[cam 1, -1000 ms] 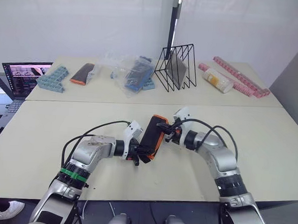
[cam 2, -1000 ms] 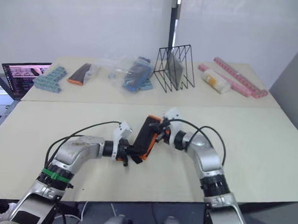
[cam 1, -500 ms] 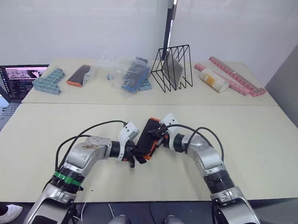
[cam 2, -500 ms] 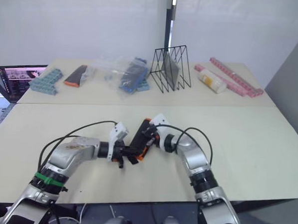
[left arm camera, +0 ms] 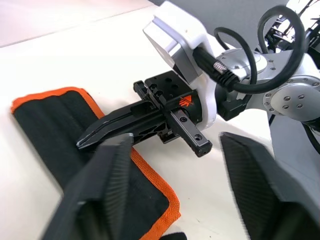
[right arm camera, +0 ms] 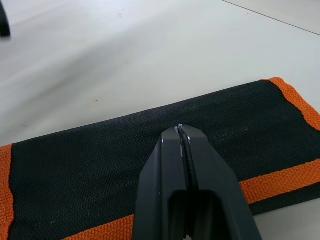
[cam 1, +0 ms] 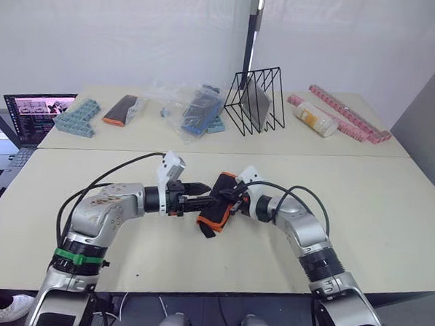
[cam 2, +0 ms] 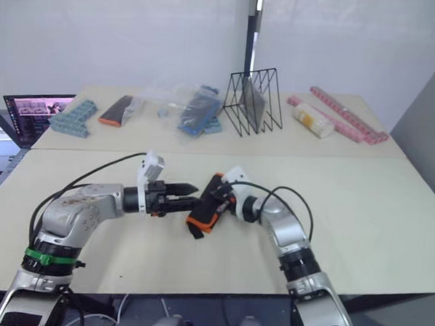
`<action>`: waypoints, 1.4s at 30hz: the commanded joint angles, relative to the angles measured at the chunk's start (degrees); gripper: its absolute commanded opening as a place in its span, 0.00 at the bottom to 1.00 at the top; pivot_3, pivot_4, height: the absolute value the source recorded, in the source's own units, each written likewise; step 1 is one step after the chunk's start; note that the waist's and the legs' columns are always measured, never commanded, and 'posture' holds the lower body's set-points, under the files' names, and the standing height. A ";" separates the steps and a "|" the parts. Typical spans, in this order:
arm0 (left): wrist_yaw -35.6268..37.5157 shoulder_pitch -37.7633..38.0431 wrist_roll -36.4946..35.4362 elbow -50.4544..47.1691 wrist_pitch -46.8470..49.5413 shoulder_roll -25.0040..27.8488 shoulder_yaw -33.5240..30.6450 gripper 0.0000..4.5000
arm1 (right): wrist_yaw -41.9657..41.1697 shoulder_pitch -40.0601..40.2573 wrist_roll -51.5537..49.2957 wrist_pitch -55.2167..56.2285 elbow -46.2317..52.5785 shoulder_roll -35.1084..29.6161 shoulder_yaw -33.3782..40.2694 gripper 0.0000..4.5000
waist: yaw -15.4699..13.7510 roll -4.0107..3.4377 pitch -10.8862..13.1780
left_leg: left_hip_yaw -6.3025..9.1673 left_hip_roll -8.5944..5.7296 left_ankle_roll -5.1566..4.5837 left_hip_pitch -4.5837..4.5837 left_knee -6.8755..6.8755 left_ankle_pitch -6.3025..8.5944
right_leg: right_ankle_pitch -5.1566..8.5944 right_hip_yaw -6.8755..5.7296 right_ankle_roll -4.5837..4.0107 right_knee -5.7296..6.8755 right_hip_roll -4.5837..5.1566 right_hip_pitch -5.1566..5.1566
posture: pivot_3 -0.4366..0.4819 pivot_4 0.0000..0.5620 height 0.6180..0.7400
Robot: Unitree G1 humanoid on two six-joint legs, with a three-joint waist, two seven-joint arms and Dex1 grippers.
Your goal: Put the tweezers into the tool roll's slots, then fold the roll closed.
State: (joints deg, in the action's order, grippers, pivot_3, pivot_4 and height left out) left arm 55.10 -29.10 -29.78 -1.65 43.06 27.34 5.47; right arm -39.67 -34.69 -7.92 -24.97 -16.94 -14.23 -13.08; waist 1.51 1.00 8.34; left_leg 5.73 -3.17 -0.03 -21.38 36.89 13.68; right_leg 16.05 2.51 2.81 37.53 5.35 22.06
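My left pincer (cam 1: 199, 188) is hanging open just left of the tool roll (cam 1: 216, 207), not touching it. The roll is lying folded shut on the table (cam 1: 390, 208), in the middle near me. No tweezers are showing, so I think they are tucked inside. My right pincer (left arm camera: 92, 141) is pressing its closed tips on top of the roll. I think the job is almost done.
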 commanded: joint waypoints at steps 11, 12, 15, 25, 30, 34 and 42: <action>-1.03 -1.36 12.75 13.61 -12.85 -5.13 8.54 0.00 | -0.82 4.89 0.85 -2.26 0.79 -1.04 -0.53 0.00 | -0.48 0.01 0.00 | 0.00 -0.02 0.00 -0.13 0.01 0.00 | 0.00 -0.01 0.00 -0.03 0.01 0.09 | 0.48 0.27 1.00; -0.99 -0.69 13.35 14.04 -12.87 -5.22 9.18 0.00 | -0.73 5.02 1.01 -0.70 1.14 -0.93 -0.41 0.00 | -0.49 0.01 0.00 | 0.00 -0.02 0.00 -0.13 0.01 0.00 | 0.00 -0.01 0.00 -0.03 0.01 0.09 | 0.48 0.27 1.00; -1.34 0.97 14.94 14.99 -12.56 -5.10 10.59 0.00 | -2.14 5.78 -3.13 1.13 5.19 0.80 2.44 0.00 | -0.53 0.01 -0.01 | 0.00 0.00 0.00 -0.13 0.01 0.00 | 0.00 -0.02 0.00 -0.02 0.00 0.09 | 0.48 0.27 1.00; -1.97 3.15 15.74 14.31 -12.02 -4.93 10.99 0.00 | 2.74 3.68 1.83 2.49 -6.89 1.66 1.05 0.00 | 0.01 0.05 -0.28 | 0.00 0.05 -0.01 0.10 -0.03 0.00 | 0.00 -0.01 0.00 -0.01 -0.07 -0.06 | 0.48 0.27 1.00; -3.05 4.44 16.07 13.23 -10.74 -4.47 10.76 0.00 | 11.00 -3.08 4.67 7.37 -20.54 3.22 2.69 0.00 | 0.80 0.11 -0.42 | 0.01 0.07 0.00 0.79 -0.05 0.00 | 0.01 -0.03 0.01 -0.08 -0.10 -0.80 | 0.48 0.27 1.00; -3.77 5.52 15.79 12.23 -10.18 -4.35 10.31 0.00 | 16.02 -7.89 6.33 14.01 -32.07 4.22 3.74 0.00 | 0.74 0.07 -0.63 | 0.08 0.08 -0.05 1.21 -0.26 0.04 | 0.05 -0.07 0.00 -0.47 -0.10 -1.06 | 0.48 0.27 1.00; -2.78 7.41 13.82 8.55 -13.16 -4.30 7.65 0.00 | 15.34 -11.80 4.31 27.64 -38.13 6.29 7.96 0.00 | 0.84 0.08 -0.68 | 0.07 0.04 -0.22 1.14 -0.30 0.18 | 0.05 0.02 0.00 -0.52 -0.05 -1.00 | 0.48 0.27 1.00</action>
State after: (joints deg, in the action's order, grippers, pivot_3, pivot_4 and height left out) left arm 51.14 -24.16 -16.10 6.21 30.33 22.08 12.73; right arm -23.63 -47.95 -3.03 0.31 -53.15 -7.40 -7.04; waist 2.35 1.08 7.67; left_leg 5.80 -3.12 -0.24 -20.26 36.58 13.86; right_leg 16.10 2.53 2.81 37.02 5.30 21.05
